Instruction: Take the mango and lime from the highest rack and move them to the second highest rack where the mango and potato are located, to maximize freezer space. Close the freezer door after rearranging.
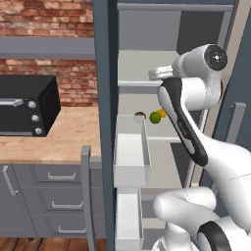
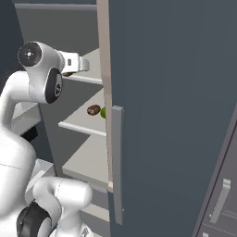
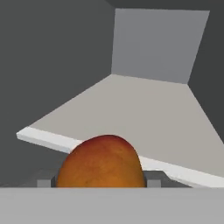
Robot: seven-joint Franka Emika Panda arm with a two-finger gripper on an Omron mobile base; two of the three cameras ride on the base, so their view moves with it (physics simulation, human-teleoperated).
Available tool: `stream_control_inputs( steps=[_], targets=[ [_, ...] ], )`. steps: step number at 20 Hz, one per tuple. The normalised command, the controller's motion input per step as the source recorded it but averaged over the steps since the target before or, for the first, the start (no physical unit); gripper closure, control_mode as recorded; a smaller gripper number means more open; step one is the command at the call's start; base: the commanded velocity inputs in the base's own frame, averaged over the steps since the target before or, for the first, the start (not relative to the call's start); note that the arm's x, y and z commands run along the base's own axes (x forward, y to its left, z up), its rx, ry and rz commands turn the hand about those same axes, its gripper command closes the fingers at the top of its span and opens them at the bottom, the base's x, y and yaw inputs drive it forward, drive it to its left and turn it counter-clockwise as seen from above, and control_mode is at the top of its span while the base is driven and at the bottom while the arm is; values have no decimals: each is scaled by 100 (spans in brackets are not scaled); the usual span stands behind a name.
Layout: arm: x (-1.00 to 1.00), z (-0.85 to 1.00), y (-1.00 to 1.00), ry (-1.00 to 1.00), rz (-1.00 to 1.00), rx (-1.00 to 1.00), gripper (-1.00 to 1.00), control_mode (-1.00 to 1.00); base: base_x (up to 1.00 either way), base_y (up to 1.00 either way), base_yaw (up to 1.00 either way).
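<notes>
**Mango clenched at the top shelf**

The end effector (image 3: 101, 183) is clenched on the reddish mango (image 3: 101, 162), held just in front of the top shelf (image 3: 144, 118) edge. The fruit looks light, firm and smooth, so it may roll or slip; a grip across its widest middle seems safest. On the shelf below (image 1: 164, 139) sit the lime (image 1: 155, 117), a yellow mango (image 1: 162, 113) and a potato (image 2: 93, 109).
</notes>
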Motion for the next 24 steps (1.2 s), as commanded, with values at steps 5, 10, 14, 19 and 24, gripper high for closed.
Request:
stream_control_inputs(
  steps=[5, 10, 14, 19, 24],
  targets=[
    [-81, -55, -22, 6, 0, 0, 100, -100, 0, 0, 0],
    [-53, -58, -1, 27, 0, -8, 100, -100, 0, 0, 0],
    [-3, -62, -2, 41, 0, -18, 100, -100, 0, 0, 0],
    [4, -54, 0, 40, 0, -16, 100, -100, 0, 0, 0],
    [20, -51, -1, 19, 0, -9, 100, -100, 0, 0, 0]
  ],
)
